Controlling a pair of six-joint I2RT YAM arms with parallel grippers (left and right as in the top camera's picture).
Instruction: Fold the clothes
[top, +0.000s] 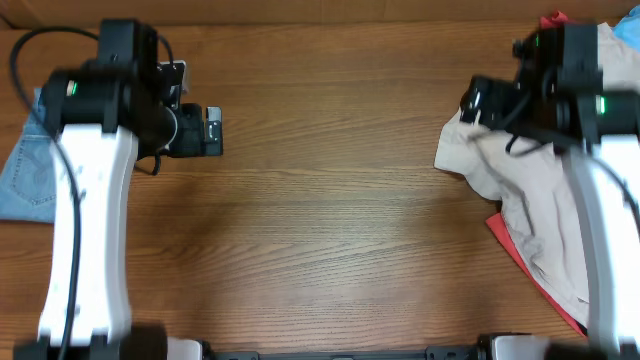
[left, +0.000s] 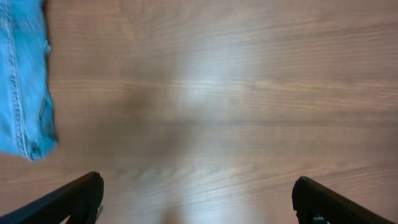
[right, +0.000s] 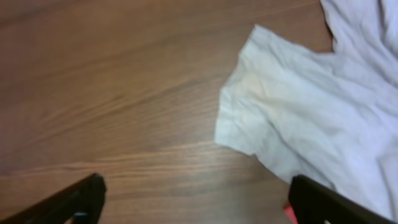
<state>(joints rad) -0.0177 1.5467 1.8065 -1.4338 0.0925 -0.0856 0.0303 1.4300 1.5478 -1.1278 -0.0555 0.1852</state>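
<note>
The light blue denim jeans (top: 28, 170) lie at the table's far left edge, mostly hidden under my left arm; a frayed corner shows in the left wrist view (left: 23, 81). My left gripper (left: 198, 196) is open and empty above bare wood, to the right of the jeans. Its head shows in the overhead view (top: 205, 131). My right gripper (right: 194, 198) is open and empty over the wood, just beside the edge of a beige garment (right: 311, 106). Its head sits at the upper right overhead (top: 480, 100).
The beige garment (top: 530, 200) is piled at the right side of the wooden table (top: 320, 220). A red cloth (top: 515, 245) lies under it and peeks out at the top right (top: 553, 20). A red corner shows in the right wrist view (right: 288, 213).
</note>
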